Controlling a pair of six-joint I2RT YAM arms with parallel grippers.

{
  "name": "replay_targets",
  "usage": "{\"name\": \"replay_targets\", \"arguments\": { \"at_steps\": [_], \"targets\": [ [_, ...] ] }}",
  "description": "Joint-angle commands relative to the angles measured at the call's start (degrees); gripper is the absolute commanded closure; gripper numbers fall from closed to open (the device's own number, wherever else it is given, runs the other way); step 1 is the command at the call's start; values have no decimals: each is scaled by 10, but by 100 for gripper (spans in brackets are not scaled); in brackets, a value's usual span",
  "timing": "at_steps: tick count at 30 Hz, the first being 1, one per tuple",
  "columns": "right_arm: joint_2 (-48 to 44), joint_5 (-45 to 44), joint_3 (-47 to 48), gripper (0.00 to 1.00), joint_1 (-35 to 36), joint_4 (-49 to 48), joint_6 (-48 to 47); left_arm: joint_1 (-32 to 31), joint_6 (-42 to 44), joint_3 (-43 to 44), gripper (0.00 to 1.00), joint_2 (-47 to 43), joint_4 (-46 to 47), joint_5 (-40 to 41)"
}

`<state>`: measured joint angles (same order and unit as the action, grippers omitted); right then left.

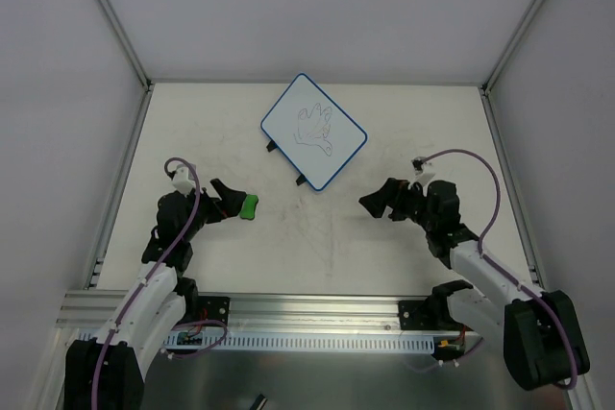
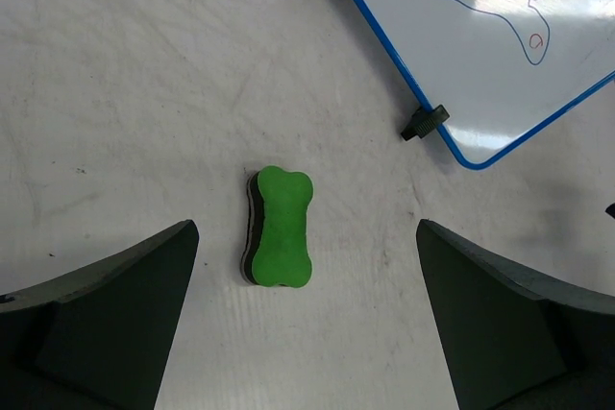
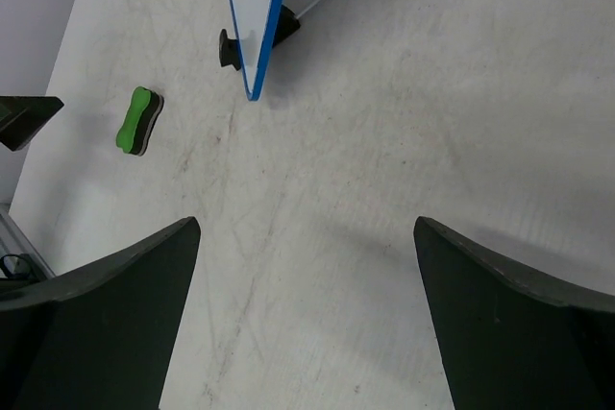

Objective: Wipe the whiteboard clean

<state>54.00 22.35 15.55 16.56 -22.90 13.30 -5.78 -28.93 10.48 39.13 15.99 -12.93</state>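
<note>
The whiteboard (image 1: 314, 130) is propped up at a tilt at the back middle of the table, turned diagonally, with a blue rim, black tabs and a thin line doodle on it. Part of it shows in the left wrist view (image 2: 500, 55) and its edge in the right wrist view (image 3: 258, 16). A green bone-shaped eraser (image 1: 249, 205) lies on the table left of centre, also in the left wrist view (image 2: 282, 228) and the right wrist view (image 3: 138, 121). My left gripper (image 1: 229, 202) is open, just left of the eraser. My right gripper (image 1: 378, 201) is open and empty, in front of the board's right corner.
The table top (image 1: 317, 247) is white and scuffed. Metal frame posts (image 1: 115, 16) and white walls close it in on three sides. An aluminium rail (image 1: 307, 319) with the arm bases runs along the near edge.
</note>
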Motion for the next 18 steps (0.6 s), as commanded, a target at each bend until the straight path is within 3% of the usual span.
{"name": "replay_targets", "arguments": {
  "at_steps": [1, 18],
  "targets": [
    [37, 40, 78, 1, 4, -45, 7, 1, 16, 22, 1, 6, 17, 6],
    [201, -42, 220, 2, 2, -74, 6, 1, 19, 35, 1, 42, 17, 9]
  ]
}}
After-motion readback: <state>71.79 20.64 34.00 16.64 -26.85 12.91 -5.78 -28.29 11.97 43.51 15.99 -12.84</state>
